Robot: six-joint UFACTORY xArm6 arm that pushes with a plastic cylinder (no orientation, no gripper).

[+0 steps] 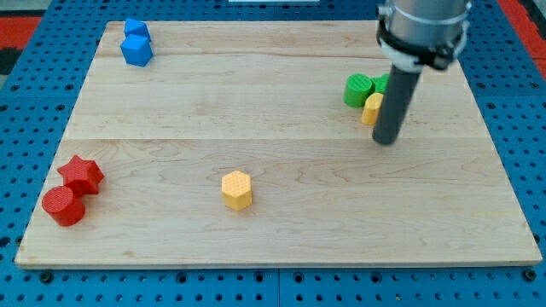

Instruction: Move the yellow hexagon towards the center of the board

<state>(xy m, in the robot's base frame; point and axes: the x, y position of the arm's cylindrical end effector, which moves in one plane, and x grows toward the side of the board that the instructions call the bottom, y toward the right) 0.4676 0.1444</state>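
Note:
The yellow hexagon [237, 189] lies on the wooden board [273, 230], below and left of the board's middle. My tip [386, 140] rests on the board at the view's right, far to the right of the hexagon and higher in the view. The rod partly hides another yellow block [371, 109], whose shape I cannot make out, and a green block [380, 83] behind it.
A green cylinder [358, 89] sits just left of the rod. Two blue blocks [136, 43] are at the top left. A red star [81, 174] and a red cylinder [63, 205] are at the bottom left.

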